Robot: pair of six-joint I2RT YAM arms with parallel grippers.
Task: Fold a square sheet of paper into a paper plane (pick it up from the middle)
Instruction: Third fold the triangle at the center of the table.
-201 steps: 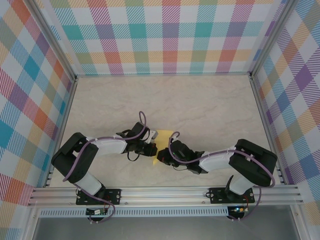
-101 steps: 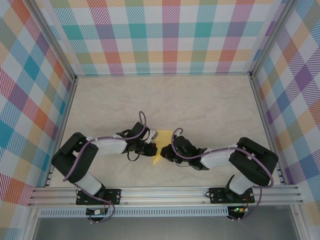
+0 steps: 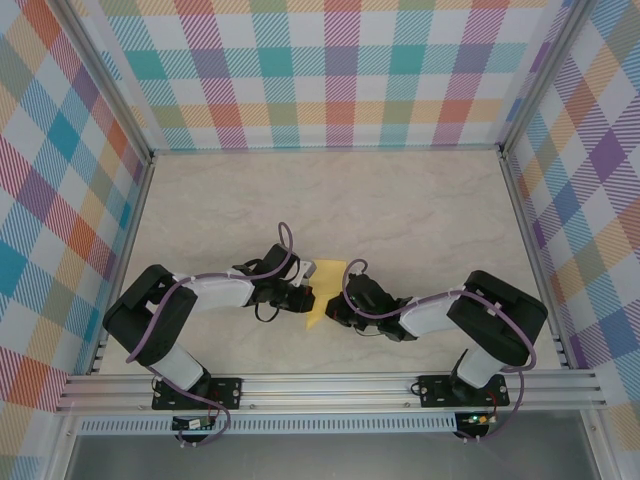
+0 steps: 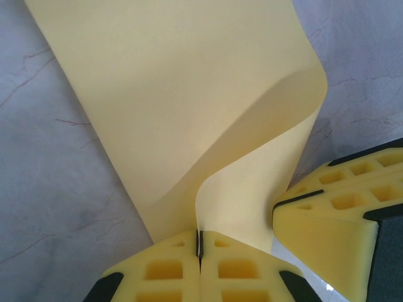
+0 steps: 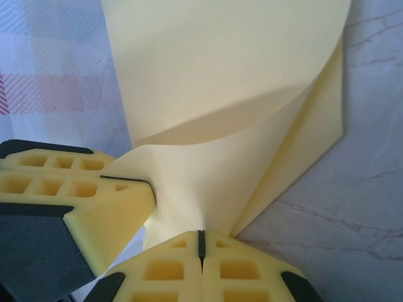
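Sheet [image 4: 189,94] in left hand [image 4: 199,242], right hand [image 5: 201,242]

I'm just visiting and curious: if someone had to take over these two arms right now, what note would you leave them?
Left gripper: shut, pinching the thin pale-yellow square sheet of paper.
Right gripper: shut on the same sheet, close beside the left.
Sheet: bent over itself in a loose curl, over the marbled table.
Done: sheet gripped and curled.
Left: no pressed crease visible; every plane fold remains.
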